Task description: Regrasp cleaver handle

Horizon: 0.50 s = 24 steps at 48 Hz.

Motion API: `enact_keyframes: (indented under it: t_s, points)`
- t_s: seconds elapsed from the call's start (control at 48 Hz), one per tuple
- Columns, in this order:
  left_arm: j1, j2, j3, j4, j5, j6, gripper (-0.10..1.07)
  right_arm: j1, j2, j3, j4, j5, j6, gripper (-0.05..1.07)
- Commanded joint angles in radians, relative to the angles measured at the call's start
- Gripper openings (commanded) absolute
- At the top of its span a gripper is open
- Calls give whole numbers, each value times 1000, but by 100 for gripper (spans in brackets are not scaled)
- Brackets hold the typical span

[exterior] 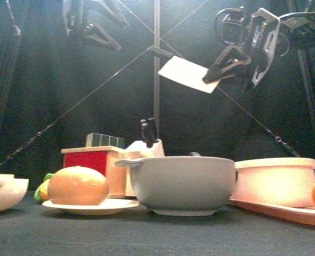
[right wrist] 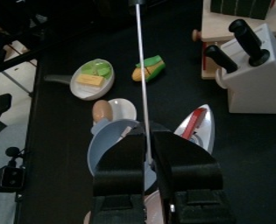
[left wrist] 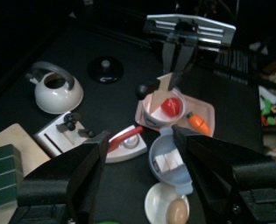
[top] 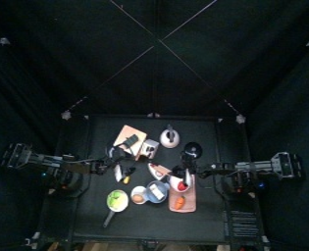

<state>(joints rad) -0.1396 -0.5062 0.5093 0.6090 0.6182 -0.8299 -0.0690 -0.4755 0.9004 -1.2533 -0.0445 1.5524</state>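
Gripping the cleaver point(exterior: 189, 73) by its blade, our right gripper point(exterior: 227, 62) holds it high over the table point(top: 209, 224), above the bowls. Our left gripper point(left wrist: 146, 171) hangs nearby, jaws spread wide and empty.

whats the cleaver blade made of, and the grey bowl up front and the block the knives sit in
Cleaver blade: looks like flat, pale metal, catching light where the right gripper holds it aloft.
Grey bowl: matte and smooth, possibly plastic or glazed ceramic.
Knife block: pale with a flat, even face, perhaps painted wood or plastic.
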Motion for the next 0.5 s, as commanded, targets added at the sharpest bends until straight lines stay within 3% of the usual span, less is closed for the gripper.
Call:
enact_keyframes:
  t_s: [0.0, 0.104, 0.125, 0.208, 0.312, 0.479]
  points:
    - [6, 8, -114, -225, 141, 224, 94, -8, -17, -15, 0, -3, -2, 33]
    - [41, 25, -189, -393, 229, 500, 94, -9, -17, -15, 2, -2, 0, 33]
    - [54, 26, -204, -423, 219, 580, 94, -8, -17, -15, 2, -2, 0, 33]
    - [86, 28, -219, -469, 123, 742, 94, -9, -17, -17, 2, -3, 3, 33]
    - [146, 29, -166, -515, -123, 828, 94, -8, -17, -15, 11, -3, 5, 33]
    - [199, 21, 11, -515, -476, 848, 94, 0, -17, -6, 23, -21, -2, 33]
